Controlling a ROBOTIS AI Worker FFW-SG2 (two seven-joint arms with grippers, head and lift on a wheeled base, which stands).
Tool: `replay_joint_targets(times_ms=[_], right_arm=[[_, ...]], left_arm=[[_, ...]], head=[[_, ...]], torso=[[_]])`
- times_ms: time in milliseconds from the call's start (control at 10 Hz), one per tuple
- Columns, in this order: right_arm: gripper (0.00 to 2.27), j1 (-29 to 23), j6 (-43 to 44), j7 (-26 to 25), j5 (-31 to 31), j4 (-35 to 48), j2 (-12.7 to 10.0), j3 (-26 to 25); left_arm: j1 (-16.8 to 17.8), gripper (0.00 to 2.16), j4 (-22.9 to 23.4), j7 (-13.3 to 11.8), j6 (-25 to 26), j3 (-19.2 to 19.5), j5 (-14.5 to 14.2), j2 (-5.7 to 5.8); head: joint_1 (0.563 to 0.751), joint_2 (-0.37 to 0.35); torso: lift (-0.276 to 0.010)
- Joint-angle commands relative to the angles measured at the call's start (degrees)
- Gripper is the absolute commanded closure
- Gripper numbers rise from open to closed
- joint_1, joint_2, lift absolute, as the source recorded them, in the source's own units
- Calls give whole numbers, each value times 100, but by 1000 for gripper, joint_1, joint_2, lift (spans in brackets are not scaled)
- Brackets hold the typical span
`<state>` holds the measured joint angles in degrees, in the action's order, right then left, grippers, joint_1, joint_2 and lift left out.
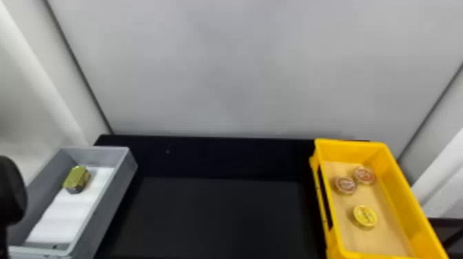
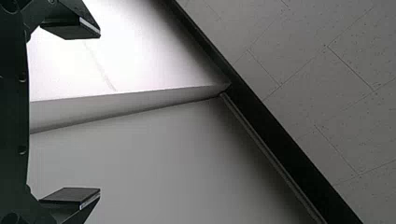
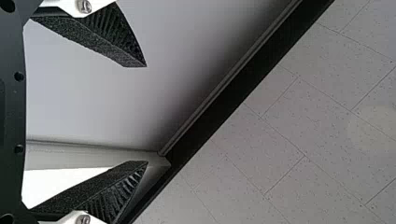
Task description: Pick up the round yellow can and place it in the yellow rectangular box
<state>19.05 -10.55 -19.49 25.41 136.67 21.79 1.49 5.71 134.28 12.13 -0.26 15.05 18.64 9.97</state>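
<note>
The round yellow can (image 1: 365,216) lies flat on the tan floor of the yellow rectangular box (image 1: 406,193), on the right in the head view. A black part of my left arm (image 1: 13,193) stands at the left edge, beside the grey box and far from the can. In its wrist view my left gripper (image 2: 100,113) is open, its fingers wide apart with nothing between them. My right gripper (image 3: 146,114) is also open and holds nothing; wall and ceiling lie beyond its ribbed black pads (image 3: 105,35).
Two round reddish-brown cans (image 1: 345,185) sit farther back in the yellow box. At left, a grey box (image 1: 112,203) holds a gold-green angular tin (image 1: 77,179) on white padding (image 1: 65,217). A black table surface (image 1: 217,217) spans between the boxes, with a grey wall behind.
</note>
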Motion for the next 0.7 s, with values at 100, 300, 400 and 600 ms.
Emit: replay_joint_targets(times_ms=[100, 300, 400, 600], right_arm=[[19, -33, -1, -29, 0, 0, 0, 0], [19, -33, 8, -38, 0, -9, 0, 0], [19, -41, 8, -38, 0, -17, 0, 9], [19, -59, 17, -55, 0, -17, -9, 9]], left_arm=[[-8, 91, -7, 9, 0, -28, -1, -20], [-17, 91, -34, 18, -35, -37, -1, -47], [-17, 91, -34, 26, -53, -45, -1, -47], [-35, 91, -34, 26, -44, -63, -9, -56]], head=[[694, 59], [694, 59], [694, 59], [694, 59]], torso=[[0], [0], [0], [0]])
